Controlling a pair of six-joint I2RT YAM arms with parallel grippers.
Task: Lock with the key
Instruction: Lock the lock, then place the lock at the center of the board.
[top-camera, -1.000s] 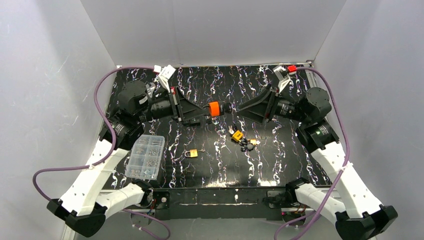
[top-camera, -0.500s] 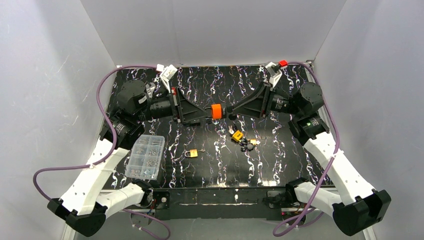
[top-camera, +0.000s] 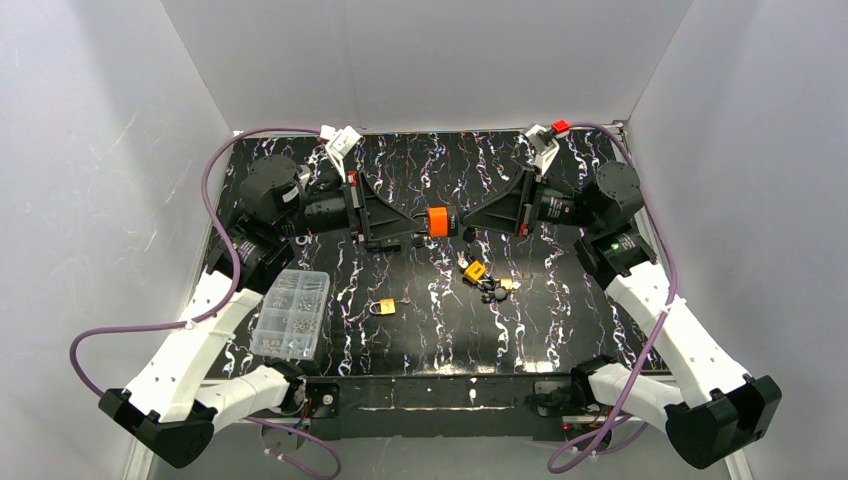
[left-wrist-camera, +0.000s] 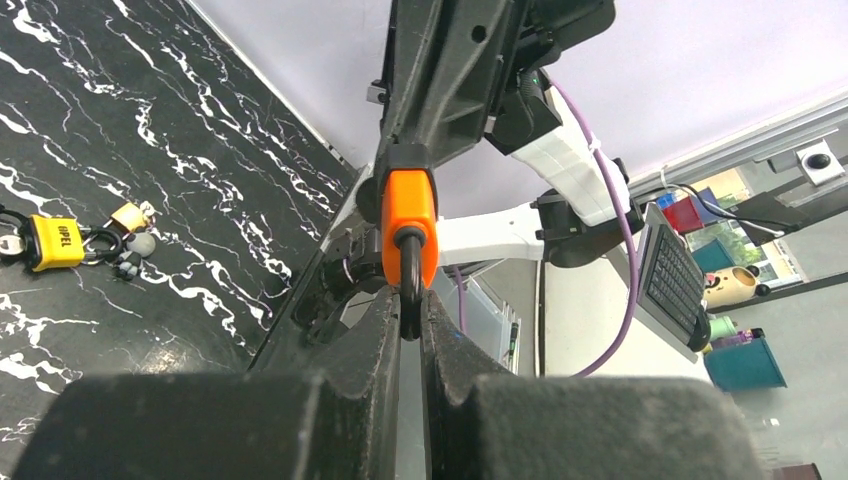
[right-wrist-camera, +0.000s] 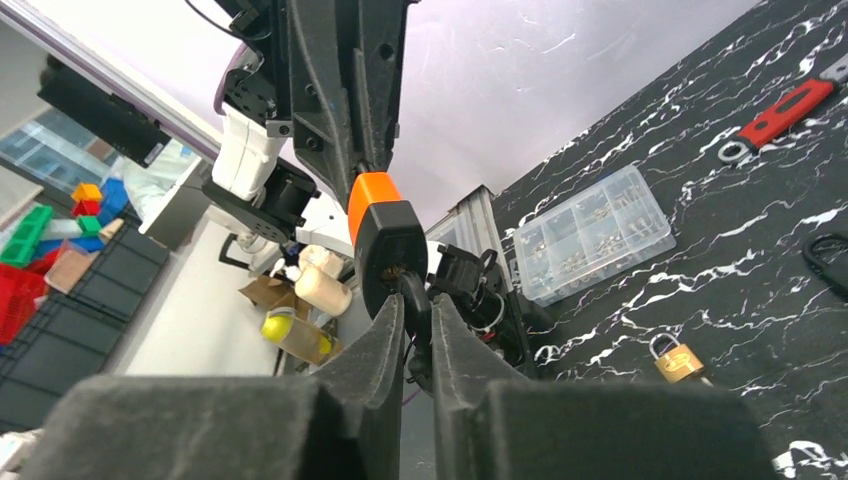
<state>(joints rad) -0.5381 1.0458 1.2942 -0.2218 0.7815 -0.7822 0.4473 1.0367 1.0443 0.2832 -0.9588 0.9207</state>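
- I see the orange-bodied padlock with a dark shackle (top-camera: 436, 221) held in mid-air, lying sideways, with its shackle pinched in the left gripper (left-wrist-camera: 408, 318).
- The black-headed key (right-wrist-camera: 414, 297) meets the padlock's keyhole end, clamped in the right gripper (right-wrist-camera: 415, 330).

Your overhead view is bright and evenly lit from above, sharp from corner to corner. The white walls (top-camera: 420, 60) show no glare, and shadows barely register on the dark worktop (top-camera: 430, 330). In both wrist views the near fingers (left-wrist-camera: 300, 420) fill the bottom as dark, soft bulk. The padlock (left-wrist-camera: 410, 225) stays crisp against a pale, washed-out background.
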